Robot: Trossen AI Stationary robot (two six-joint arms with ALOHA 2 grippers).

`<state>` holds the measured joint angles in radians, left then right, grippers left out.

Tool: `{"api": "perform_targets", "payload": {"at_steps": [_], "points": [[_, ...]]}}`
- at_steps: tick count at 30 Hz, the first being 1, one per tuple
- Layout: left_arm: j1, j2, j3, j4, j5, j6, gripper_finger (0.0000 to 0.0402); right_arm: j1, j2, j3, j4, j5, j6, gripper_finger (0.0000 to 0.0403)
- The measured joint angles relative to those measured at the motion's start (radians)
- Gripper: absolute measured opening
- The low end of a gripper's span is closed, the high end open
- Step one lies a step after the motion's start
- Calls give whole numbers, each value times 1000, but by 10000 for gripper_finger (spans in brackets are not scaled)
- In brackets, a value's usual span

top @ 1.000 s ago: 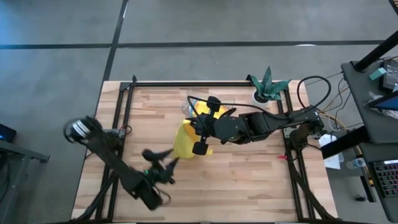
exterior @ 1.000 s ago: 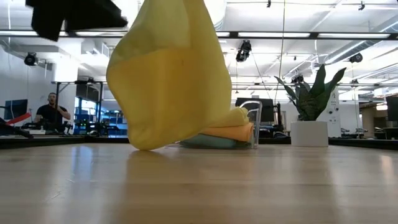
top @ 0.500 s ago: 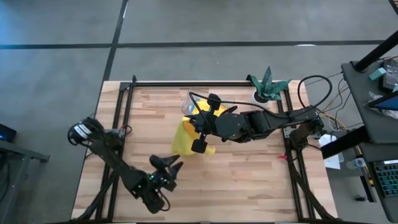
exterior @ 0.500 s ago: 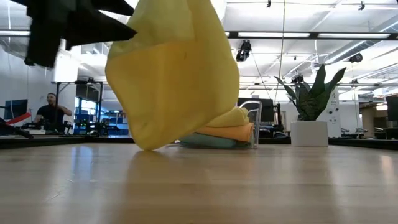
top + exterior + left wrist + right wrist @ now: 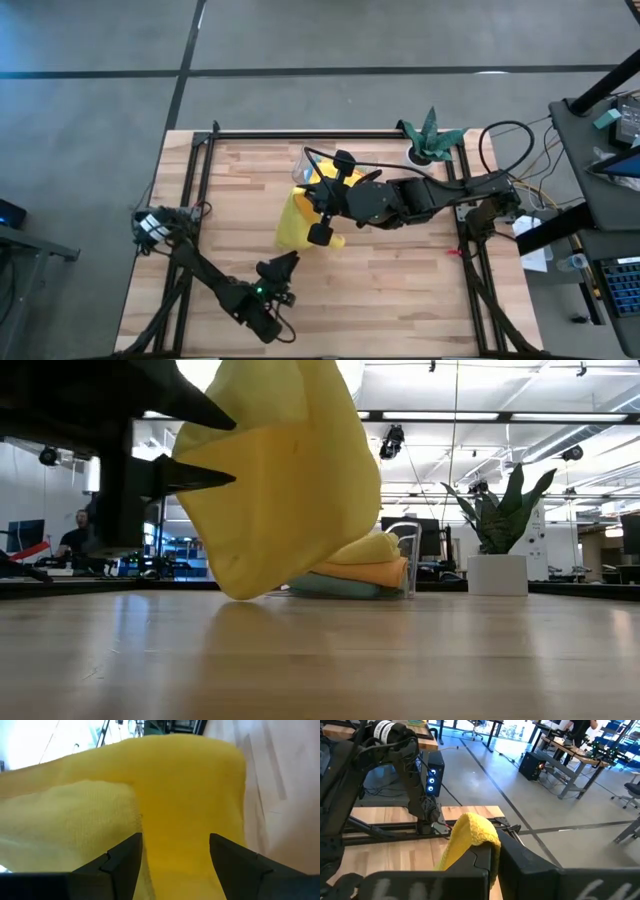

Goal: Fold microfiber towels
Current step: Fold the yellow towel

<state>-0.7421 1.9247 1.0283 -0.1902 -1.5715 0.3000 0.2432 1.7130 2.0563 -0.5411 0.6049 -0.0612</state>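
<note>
We see a bright yellow towel (image 5: 280,470), orange (image 5: 365,572) and sage green (image 5: 335,589) cloths stacked, pale striped wood table (image 5: 400,280).

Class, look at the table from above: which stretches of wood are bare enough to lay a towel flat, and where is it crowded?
Bare wood lies along the table's near edge right of the left pincer, and at the far left corner. The middle is crowded: the right pincer dangles a yellow towel beside the towel stack, with the plant at the far right corner.
</note>
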Motion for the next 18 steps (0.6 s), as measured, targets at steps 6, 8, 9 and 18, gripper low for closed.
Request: {"api": "perform_targets", "payload": {"at_steps": [6, 8, 9, 18], "points": [[31, -27, 0, -1, 0, -2, 215, 0, 0, 0, -1, 0, 1, 8], [34, -42, 0, -2, 0, 0, 215, 0, 0, 0, -1, 0, 1, 8], [34, -48, 0, -2, 0, 3, 215, 0, 0, 0, 0, 0, 1, 8], [45, -76, 0, -7, 0, 145, 215, -4, 0, 0, 2, 0, 10, 8]]}}
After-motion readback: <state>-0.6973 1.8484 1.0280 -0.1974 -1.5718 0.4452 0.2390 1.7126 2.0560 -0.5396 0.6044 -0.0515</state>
